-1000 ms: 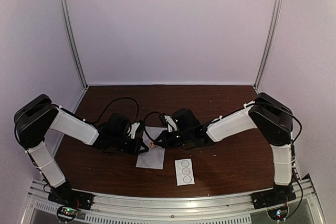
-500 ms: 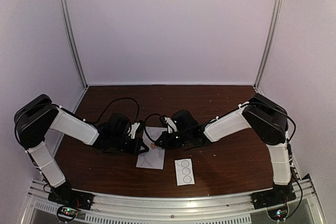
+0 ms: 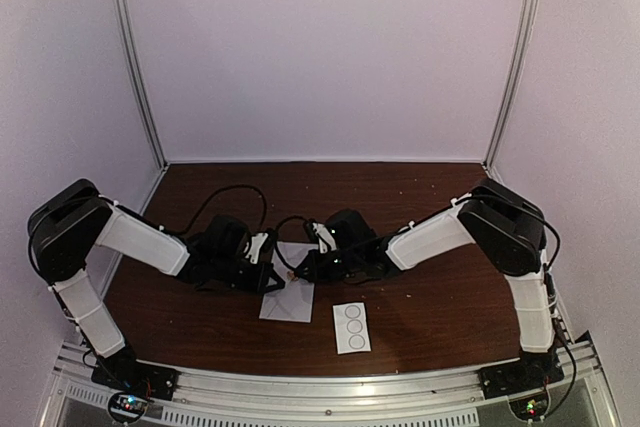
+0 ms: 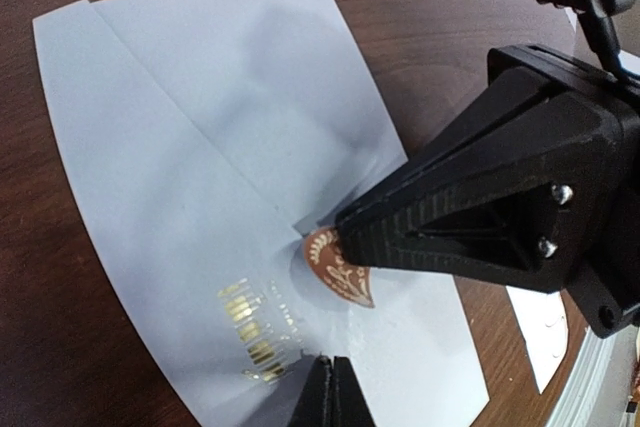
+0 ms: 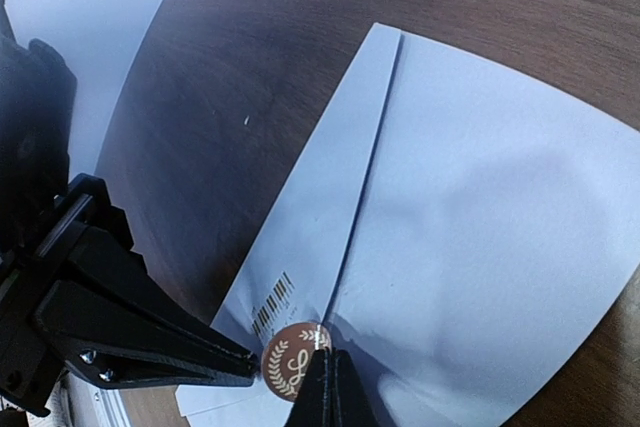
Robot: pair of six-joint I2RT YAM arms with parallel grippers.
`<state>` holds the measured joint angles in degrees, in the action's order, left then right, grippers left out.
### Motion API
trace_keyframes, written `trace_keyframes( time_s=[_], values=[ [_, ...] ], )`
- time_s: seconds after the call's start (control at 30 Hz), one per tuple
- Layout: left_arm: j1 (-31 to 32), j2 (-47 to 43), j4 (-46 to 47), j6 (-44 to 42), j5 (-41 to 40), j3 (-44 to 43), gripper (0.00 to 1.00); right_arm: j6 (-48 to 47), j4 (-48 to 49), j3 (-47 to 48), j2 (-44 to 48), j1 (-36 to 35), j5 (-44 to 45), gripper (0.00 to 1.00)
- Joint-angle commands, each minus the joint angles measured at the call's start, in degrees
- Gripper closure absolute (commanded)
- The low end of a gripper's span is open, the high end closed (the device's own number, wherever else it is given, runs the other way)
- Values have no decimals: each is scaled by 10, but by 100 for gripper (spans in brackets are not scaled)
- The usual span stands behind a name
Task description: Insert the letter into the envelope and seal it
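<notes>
The envelope [image 3: 288, 297] lies flat on the dark table [image 3: 430, 197], dead centre between the two arms, flap folded down; no letter in sight, so I'd judge it tucked inside and the sealing is the step in hand; there's the round brown seal sticker [image 4: 338, 265] sitting right at the flap's point; the right gripper [image 5: 322, 379] has its fingers pinched together into one narrow tip, holding the seal sticker, tip at the sticker's edge; the left gripper [image 4: 322, 372] is closed up the same way, empty, down at the lower panel by the gold barcode print [image 4: 255, 332], just beside the sticker; the white sticker strip [image 3: 351, 328] with its circles sits apart, nearer the front edge; to do this well, press straight down and rub across the whole disc so it bonds to flap and body alike; the left tip ought to pin the paper so it can't slide; go light, or a dragging tip may wrinkle the flap or peel the sticker up.
</notes>
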<state>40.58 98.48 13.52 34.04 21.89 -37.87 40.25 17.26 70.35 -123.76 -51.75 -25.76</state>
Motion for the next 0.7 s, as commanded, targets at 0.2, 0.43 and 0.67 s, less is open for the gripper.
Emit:
trace_keyframes(
  time_s=[0.2,0.43,0.67],
  values=[
    [-1,7,-5,-17,-2,-25,100,-11,-11,16,-19,2,-1,100],
    [-1,3,-12,-23,-18,-35,100,-10,-13,16,-21,2,-1,100],
    [-1,32,-8,-27,-24,-44,100,-10,-14,17,-17,2,0,100]
  ],
)
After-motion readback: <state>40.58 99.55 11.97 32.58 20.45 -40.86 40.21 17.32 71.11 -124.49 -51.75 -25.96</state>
